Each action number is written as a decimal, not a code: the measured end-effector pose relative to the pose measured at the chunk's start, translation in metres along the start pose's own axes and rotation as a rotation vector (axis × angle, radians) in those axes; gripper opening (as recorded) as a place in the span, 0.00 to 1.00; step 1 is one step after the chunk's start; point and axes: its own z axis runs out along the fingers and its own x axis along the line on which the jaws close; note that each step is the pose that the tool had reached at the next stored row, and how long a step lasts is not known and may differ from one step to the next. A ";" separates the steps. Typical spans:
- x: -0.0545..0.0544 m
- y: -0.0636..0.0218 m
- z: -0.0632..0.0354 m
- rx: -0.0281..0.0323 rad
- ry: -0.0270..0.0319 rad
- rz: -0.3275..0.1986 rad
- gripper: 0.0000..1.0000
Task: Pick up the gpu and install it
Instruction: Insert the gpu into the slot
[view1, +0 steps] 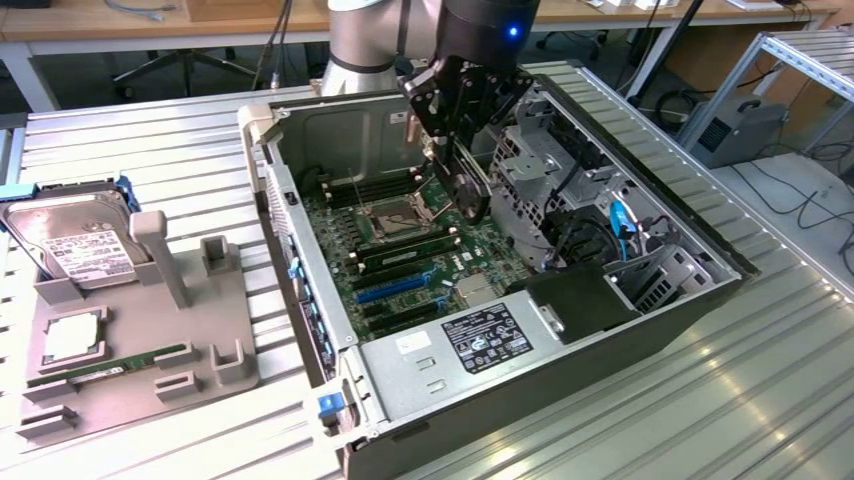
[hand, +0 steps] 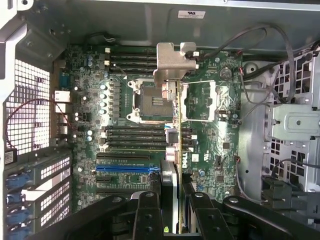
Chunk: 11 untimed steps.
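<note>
The claw (hand: 176, 210) stands mostly closed, its two fingers pinching the gpu (hand: 178, 125) on its flat faces. The card hangs on edge inside the open computer case (view1: 641, 330), above the motherboard (hand: 215, 150) and clear of it. Its silver bracket (hand: 171, 62) points toward the far wall of the case. From the wrist view the card sits over the processor socket (hand: 150, 97), not over the blue slot (hand: 127, 169).

The likely trouble is alignment. If the card comes down slightly off the slot or tilted, its contact edge would press on the board or the slot wall rather than seat. The bracket could also catch the case wall or the loose cables (hand: 260, 45) nearby. With the grip on thin faces only, a side push could twist the card between the fingers.
</note>
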 end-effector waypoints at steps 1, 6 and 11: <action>0.000 0.0000 0.0000 -0.0001 0.0000 -0.002 0.27; 0.000 0.0000 0.0000 -0.0002 0.0004 -0.011 0.27; 0.000 0.0000 0.0000 -0.0005 0.0007 -0.019 0.27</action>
